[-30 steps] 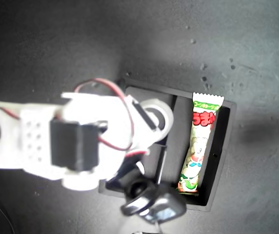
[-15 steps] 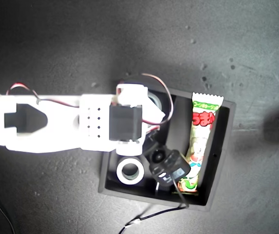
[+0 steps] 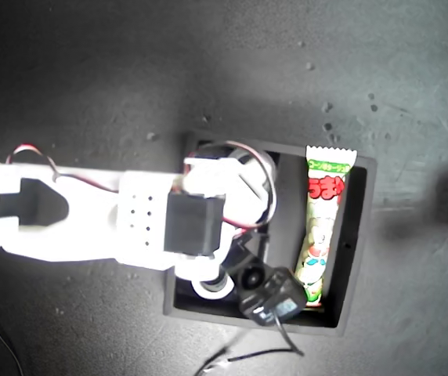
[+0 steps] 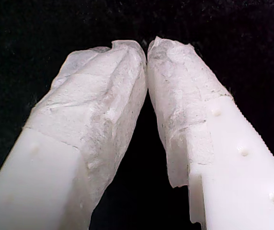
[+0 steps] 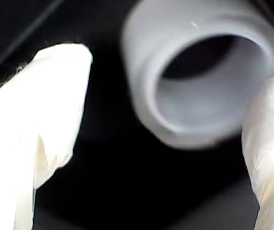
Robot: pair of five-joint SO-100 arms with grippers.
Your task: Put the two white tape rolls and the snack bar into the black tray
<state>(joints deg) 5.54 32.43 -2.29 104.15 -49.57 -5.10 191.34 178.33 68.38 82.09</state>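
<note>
Judging by how things are lying, you are looking at the last step, the letting-go of a tape roll inside the black tray (image 3: 363,227). My second gripper (image 5: 165,110) is hanging over one of the tray's small compartments, the one farther up in the exterior view. Its fingers (image 5: 55,105) are standing wide apart with nothing clamped between them. The first tape roll (image 5: 146,96) is sitting between them on the dark floor, open centre facing the camera. One finger is overlapping the roll's edge in the second wrist view, and you cannot tell whether it is touching.

The second tape roll (image 3: 208,290) is peeking out from under the arm in the other small compartment, half hidden. The snack bar (image 3: 322,227) is lying lengthwise in the long compartment on the exterior view's right, with its crimped top end poking just over the tray's wall.

My first gripper (image 4: 146,52) is showing its padded tips pressed together on nothing, with only dark ground behind them.

The next move is probably calling for a straight lift, jaws kept wide, so that neither finger is dragging the roll up or nudging it against the divider.

The roll is looking plain white, smooth and thick-walled, slightly blurred, large in the second wrist view. The bar's wrapper is showing green, white and red print.
</note>
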